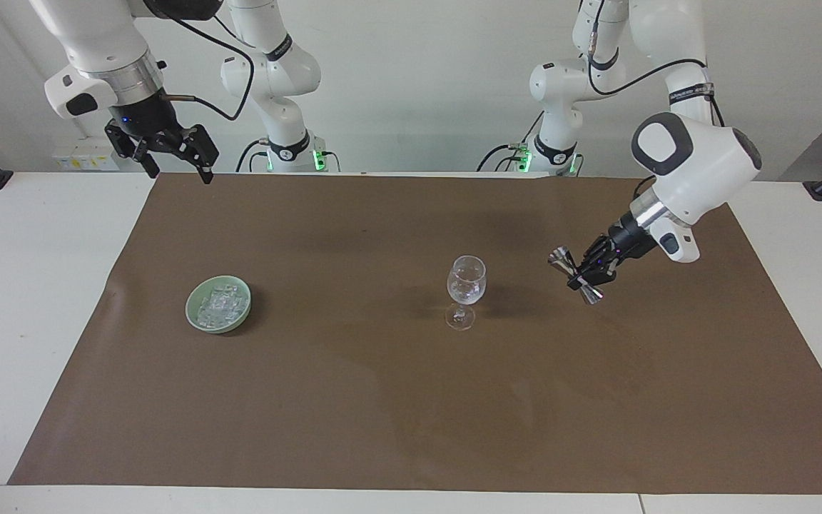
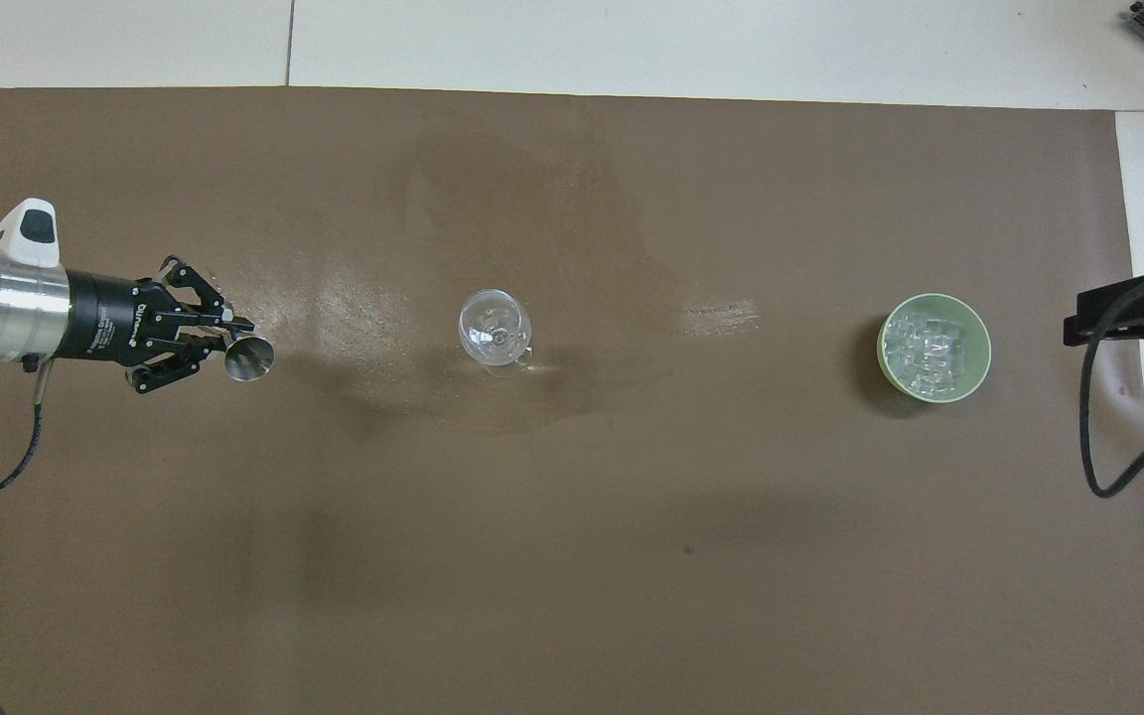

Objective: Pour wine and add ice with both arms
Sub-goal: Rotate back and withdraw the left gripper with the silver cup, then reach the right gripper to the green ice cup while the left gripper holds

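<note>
The wine glass [image 1: 466, 289] stands upright near the middle of the brown mat [image 1: 411, 400] and serves as reference. The left gripper [image 1: 591, 275] is clenched on the waist of a steel jigger [image 1: 574, 275], held tilted in the air over the mat toward the left arm's end of the table from the glass, clear of it. The ice [image 1: 220, 303] lies heaped in a green bowl [image 1: 197, 320], well apart from the glass toward the right arm's end. The right gripper [image 1: 172, 158] hangs with fingers spread, empty, over the mat's edge at that same end, waiting. Judged step: set the jigger aside, then fetch ice. To do it well, bring the jigger upright before lowering, seat its base flat on the mat, release only once seated, and stay away from the glass stem.
</note>
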Controlling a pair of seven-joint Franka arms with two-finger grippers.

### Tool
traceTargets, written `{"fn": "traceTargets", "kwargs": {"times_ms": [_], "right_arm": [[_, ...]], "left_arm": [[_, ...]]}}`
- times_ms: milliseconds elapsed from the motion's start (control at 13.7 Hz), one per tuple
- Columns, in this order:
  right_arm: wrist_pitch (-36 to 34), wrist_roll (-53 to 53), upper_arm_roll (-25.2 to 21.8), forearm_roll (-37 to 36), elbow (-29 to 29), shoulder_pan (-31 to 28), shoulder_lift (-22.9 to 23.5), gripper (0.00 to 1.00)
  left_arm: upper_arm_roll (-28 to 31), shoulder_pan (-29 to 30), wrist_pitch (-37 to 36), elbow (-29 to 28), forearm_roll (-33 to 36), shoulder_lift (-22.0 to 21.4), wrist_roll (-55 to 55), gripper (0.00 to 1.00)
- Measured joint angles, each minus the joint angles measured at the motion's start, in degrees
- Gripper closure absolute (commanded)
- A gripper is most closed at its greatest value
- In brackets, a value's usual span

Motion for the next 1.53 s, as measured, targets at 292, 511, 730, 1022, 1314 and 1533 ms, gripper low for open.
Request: {"fn": "traceTargets", "kwargs": {"times_ms": [292, 511, 730, 1022, 1314, 1533], "right_arm": [[5.9, -2.9, 0.0, 0.0, -4.1, -0.2, -0.6, 0.00], [10.7, -6.4, -0.1, 0.0, -8.8, -0.3, -1.2, 0.00], [19.9, -8.9, -0.2, 0.0, -16.4, -0.3, -2.0, 0.00], [31.0, -13.6, -0.2, 0.0, -25.4, -0.7, -1.5, 0.00], [39.7, -17.1, -0.3, -0.4, -31.1, -1.7, 1.8, 0.00], [44.8, -17.7, -0.4, -0.4, -32.9, -2.0, 4.4, 0.00]], "left_arm": [[0.1, 9.2, -6.4, 0.1, -2.0, 6.3, 8.6, 1.00], [0.0, 13.1, -11.1, 2.2, -4.0, 10.7, 9.2, 1.00], [0.1, 15.0, -16.7, 4.5, -7.8, 13.3, 9.2, 1.00], [0.2, 16.4, -21.6, 4.7, -14.6, 14.7, 7.3, 1.00], [0.7, 17.8, -24.3, 4.6, -23.3, 20.6, 5.0, 1.00], [0.8, 18.6, -24.4, 4.6, -25.7, 21.6, 0.0, 1.00]]}}
